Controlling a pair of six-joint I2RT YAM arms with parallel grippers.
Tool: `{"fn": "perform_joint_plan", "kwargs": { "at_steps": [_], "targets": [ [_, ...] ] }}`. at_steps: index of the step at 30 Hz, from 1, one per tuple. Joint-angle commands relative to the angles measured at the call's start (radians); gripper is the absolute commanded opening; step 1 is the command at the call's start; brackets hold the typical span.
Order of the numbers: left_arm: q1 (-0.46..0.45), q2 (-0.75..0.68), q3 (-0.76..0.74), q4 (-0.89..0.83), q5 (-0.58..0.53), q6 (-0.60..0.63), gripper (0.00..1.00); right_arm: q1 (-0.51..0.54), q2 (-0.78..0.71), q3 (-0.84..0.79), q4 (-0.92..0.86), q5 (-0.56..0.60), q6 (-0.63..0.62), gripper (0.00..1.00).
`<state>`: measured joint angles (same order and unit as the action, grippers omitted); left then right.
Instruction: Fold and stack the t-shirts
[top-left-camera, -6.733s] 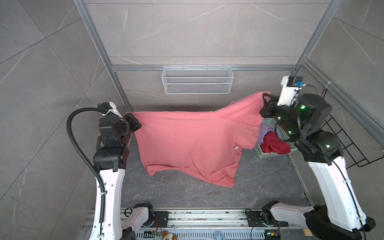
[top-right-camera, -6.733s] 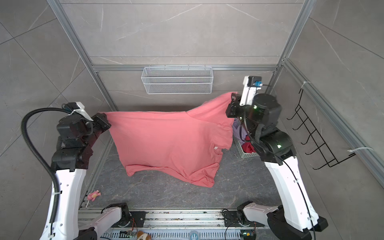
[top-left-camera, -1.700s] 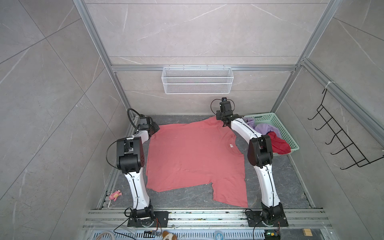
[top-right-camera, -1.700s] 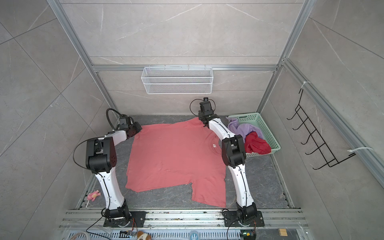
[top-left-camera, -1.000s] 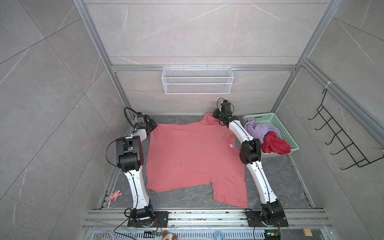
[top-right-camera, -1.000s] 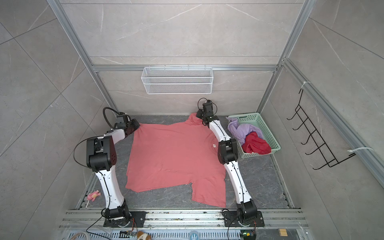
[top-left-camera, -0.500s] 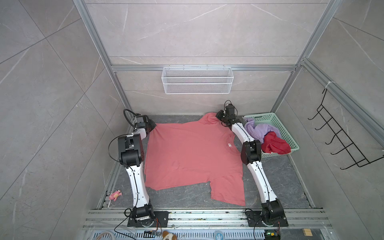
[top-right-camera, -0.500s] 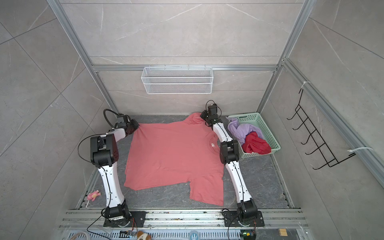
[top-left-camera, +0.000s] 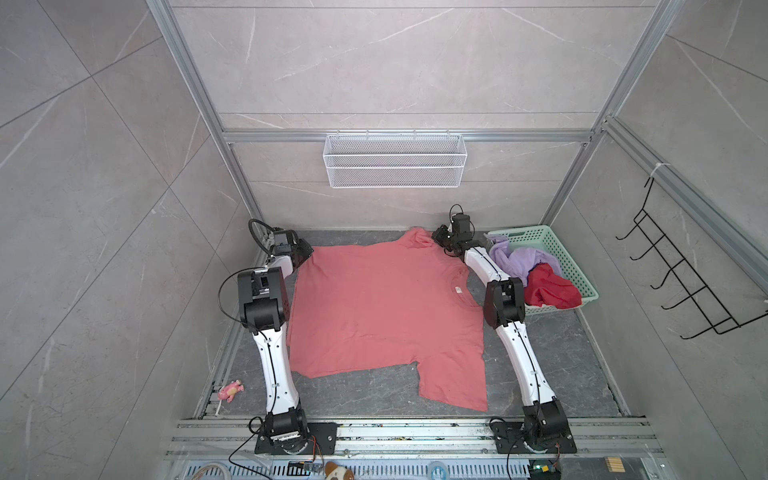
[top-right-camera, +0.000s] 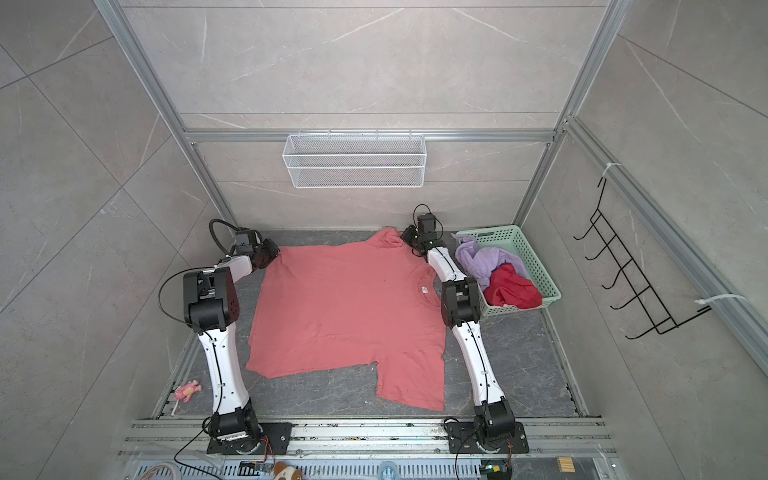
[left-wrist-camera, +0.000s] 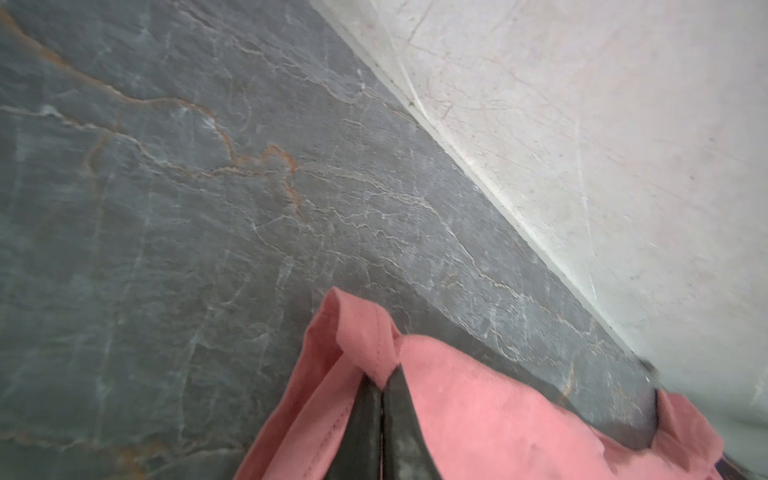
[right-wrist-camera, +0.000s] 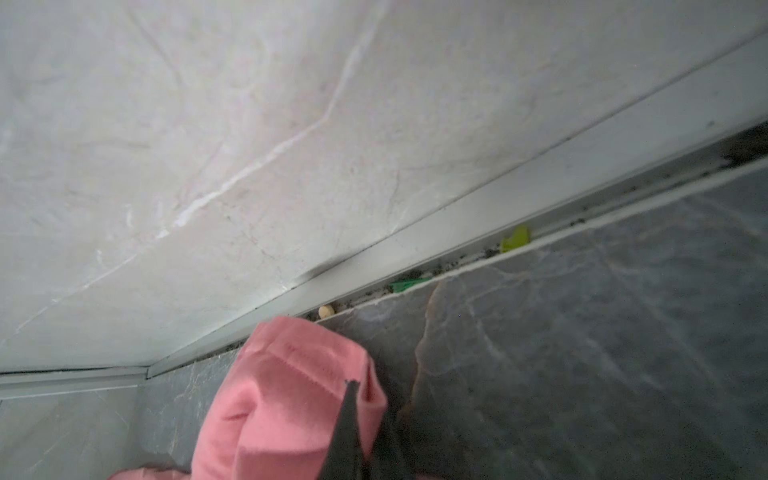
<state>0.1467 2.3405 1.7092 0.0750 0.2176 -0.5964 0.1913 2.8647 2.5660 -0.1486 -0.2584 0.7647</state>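
Pinching the salmon-pink t-shirt (top-left-camera: 386, 307) along its far edge, left gripper (top-left-camera: 306, 254) and right gripper (top-left-camera: 437, 240) are both clamped on fabric, with the garment spread flat on the table (top-left-camera: 540, 365) and the lilac t-shirt (top-left-camera: 519, 259) and deep-red t-shirt (top-left-camera: 550, 289) heaped in the green basket (top-left-camera: 577, 270).

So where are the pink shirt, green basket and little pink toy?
Pink shirt (top-left-camera: 374, 307): in a top view, mid-body.
Green basket (top-left-camera: 571, 266): in a top view, right wall.
Pink toy (top-left-camera: 230, 391): in a top view, its body.
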Motion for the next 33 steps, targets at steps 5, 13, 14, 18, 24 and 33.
{"fn": "perform_joint_plan", "kwargs": {
  "at_steps": [5, 13, 14, 18, 24, 33],
  "targets": [
    [0.006, -0.197, -0.092, 0.055, 0.046, 0.1, 0.0, 0.002, -0.405, -0.345, 0.12, -0.039, -0.187, 0.0],
    [0.005, -0.353, -0.269, -0.002, -0.048, 0.197, 0.0, 0.002, -0.71, -0.707, 0.029, 0.001, -0.431, 0.0],
    [0.006, -0.37, -0.294, -0.01, -0.067, 0.204, 0.0, 0.002, -0.738, -0.741, 0.009, 0.01, -0.456, 0.0],
    [0.006, -0.445, -0.422, -0.015, -0.133, 0.198, 0.0, 0.002, -0.843, -0.909, -0.027, 0.033, -0.509, 0.0],
    [0.006, -0.539, -0.617, 0.021, -0.208, 0.125, 0.0, 0.003, -0.948, -1.175, 0.046, 0.048, -0.477, 0.0],
    [0.005, -0.559, -0.651, -0.004, -0.206, 0.075, 0.0, 0.002, -0.964, -1.29, 0.098, 0.056, -0.436, 0.0]
  ]
}}
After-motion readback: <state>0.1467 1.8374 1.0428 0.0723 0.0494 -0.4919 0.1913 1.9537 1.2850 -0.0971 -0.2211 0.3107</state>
